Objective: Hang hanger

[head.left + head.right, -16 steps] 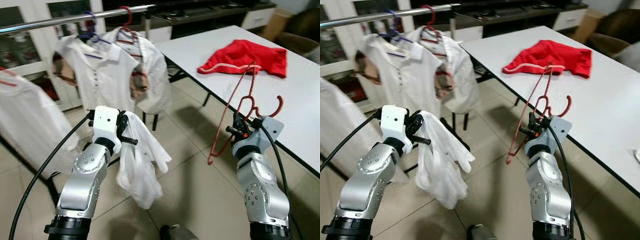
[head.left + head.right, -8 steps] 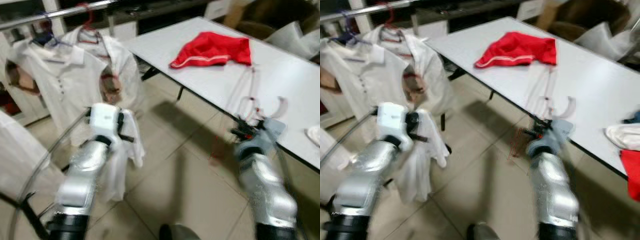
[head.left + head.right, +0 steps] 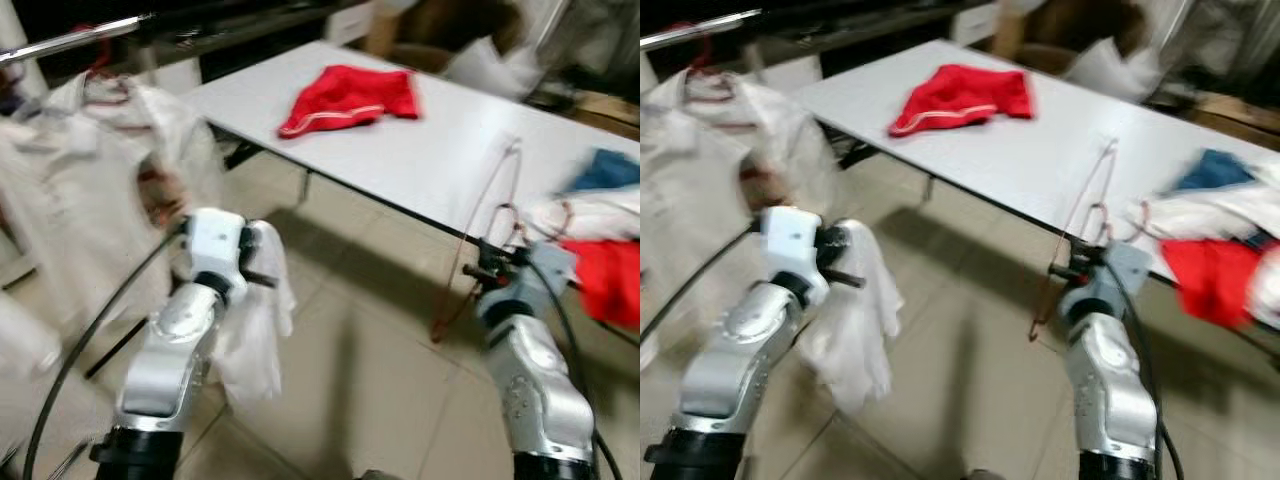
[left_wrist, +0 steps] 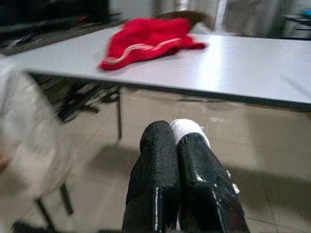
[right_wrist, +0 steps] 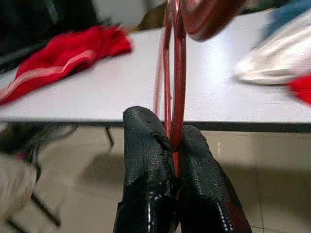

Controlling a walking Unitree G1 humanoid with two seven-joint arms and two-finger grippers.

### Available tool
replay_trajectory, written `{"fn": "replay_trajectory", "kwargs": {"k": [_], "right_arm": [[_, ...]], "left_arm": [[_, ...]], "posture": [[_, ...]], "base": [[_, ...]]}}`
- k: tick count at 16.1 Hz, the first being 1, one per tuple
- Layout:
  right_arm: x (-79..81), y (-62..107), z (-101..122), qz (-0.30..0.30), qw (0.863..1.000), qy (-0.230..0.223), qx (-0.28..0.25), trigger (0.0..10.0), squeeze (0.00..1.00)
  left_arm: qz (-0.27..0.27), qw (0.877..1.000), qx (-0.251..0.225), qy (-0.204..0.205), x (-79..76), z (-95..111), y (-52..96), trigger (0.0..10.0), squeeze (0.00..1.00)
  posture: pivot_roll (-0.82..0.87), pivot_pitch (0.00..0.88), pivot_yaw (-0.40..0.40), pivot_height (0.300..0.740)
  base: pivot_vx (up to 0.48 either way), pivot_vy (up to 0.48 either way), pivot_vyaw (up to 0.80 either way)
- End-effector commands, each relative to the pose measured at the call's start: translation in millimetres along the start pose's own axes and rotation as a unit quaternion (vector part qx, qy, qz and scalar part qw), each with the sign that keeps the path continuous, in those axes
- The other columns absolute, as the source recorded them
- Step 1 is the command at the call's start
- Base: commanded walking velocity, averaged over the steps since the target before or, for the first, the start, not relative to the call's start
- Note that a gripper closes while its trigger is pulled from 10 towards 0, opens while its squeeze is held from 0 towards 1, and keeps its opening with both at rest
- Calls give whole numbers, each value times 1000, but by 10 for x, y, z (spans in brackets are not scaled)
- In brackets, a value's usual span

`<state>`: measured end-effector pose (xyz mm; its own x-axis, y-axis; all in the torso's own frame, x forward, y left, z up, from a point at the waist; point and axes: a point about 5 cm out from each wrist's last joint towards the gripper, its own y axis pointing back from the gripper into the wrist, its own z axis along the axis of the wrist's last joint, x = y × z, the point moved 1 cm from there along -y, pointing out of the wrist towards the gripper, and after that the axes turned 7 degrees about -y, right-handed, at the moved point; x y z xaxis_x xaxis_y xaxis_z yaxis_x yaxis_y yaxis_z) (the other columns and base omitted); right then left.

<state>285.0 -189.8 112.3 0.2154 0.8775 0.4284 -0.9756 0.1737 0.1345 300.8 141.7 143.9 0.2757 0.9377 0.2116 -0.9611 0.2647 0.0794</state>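
My right gripper (image 5: 176, 145) is clamped on the red hanger (image 3: 487, 225) and my left gripper (image 4: 177, 145) pinches a white garment (image 3: 258, 320), so nothing is hung yet: the rail (image 3: 75, 38) lies well off beyond my left gripper.

table: white top (image 3: 430, 150), running from 11 o'clock across to 3 o'clock, dark legs (image 3: 303, 186) beneath
red garment: crumpled (image 3: 345, 95) on the table at 12 o'clock, white stripe along its lower edge
clothes pile: blue (image 3: 605, 168), white (image 3: 590, 212) and red (image 3: 603, 277) pieces at 3 o'clock, blurred
rail: metal bar (image 3: 70, 40) at 10 o'clock
hung shirts: white shirts (image 3: 80, 190) under the rail at 9 to 10 o'clock, blurred
floor: pale tiles (image 3: 370, 370), 6 o'clock
boxes: brown (image 3: 425, 35), beyond the table at 1 o'clock
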Motion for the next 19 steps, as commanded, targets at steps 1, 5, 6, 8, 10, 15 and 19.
{"fn": "replay_trajectory", "kwargs": {"k": [1,5,6,8,10,15,19], "right_arm": [[90,-4,62,17,1000,-11,-14,10000,0],[54,0,36,5,1000,-10,-8,10000,0],[53,5,35,5,1000,-18,-9,10000,0],[45,7,34,5,1000,-23,-9,10000,0],[48,6,29,5,1000,-24,-8,10000,0],[46,5,25,6,1000,-30,-7,10000,0],[71,3,11,29,999,-31,5,10000,0]], "left_arm": [[6,1000,-6,-8,64,45,0,10000,0],[4,1000,-6,-9,62,50,-15,10000,0],[3,1000,-6,-10,55,53,-20,10000,0],[1,1000,-7,-11,57,56,-23,10000,0],[0,1000,-8,-12,57,60,-26,10000,0],[-2,1000,-8,-13,54,60,-28,10000,0],[4,1000,-6,-8,59,49,-22,10000,0]], "posture": [[-110,0,-44,719],[-111,0,-40,719],[-113,0,-38,719],[-114,0,-35,719],[-113,0,-35,719],[-114,0,-31,719],[-117,0,-29,719]], "base": [[0,292,-800],[0,345,-800],[0,368,-800],[0,368,-800],[0,368,-800],[0,369,-800],[0,278,0]]}}
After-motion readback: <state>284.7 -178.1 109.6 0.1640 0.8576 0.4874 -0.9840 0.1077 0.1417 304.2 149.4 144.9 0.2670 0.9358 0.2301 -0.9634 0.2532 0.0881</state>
